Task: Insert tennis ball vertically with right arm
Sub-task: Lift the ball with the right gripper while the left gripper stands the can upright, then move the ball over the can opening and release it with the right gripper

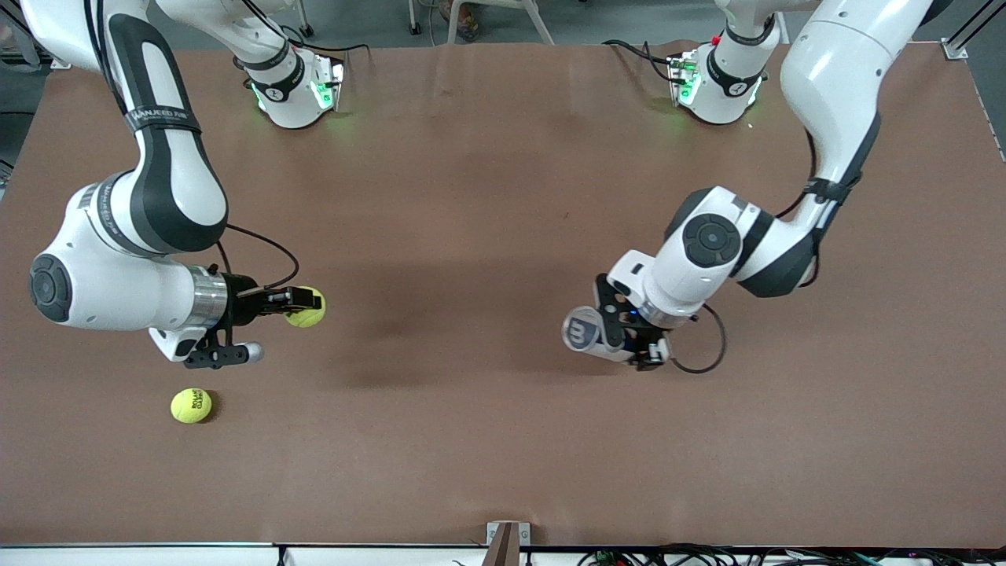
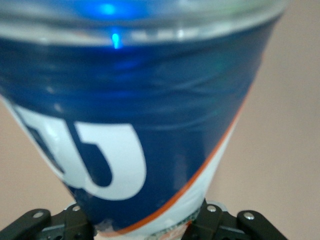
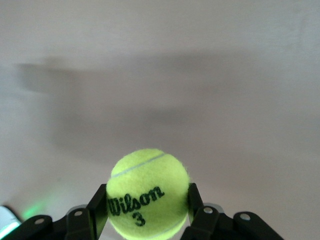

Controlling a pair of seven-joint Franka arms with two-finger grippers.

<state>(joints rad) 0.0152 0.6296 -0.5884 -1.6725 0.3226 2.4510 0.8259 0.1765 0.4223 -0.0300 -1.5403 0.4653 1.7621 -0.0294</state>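
Observation:
My right gripper [image 1: 302, 303] is shut on a yellow-green tennis ball [image 1: 306, 307] and holds it above the brown table, toward the right arm's end. In the right wrist view the ball [image 3: 148, 194] reads "Wilson 3" and sits clamped between the two black fingers [image 3: 98, 210]. My left gripper [image 1: 609, 334] is shut on a blue and white can [image 1: 580, 330], held above the table toward the left arm's end, its round lettered end turned toward the front camera. The can [image 2: 135, 125] fills the left wrist view, with an orange stripe.
A second yellow tennis ball [image 1: 191, 406] lies on the brown table [image 1: 471, 236], nearer to the front camera than the held ball. Both arm bases [image 1: 295, 90] stand along the table's edge farthest from the front camera.

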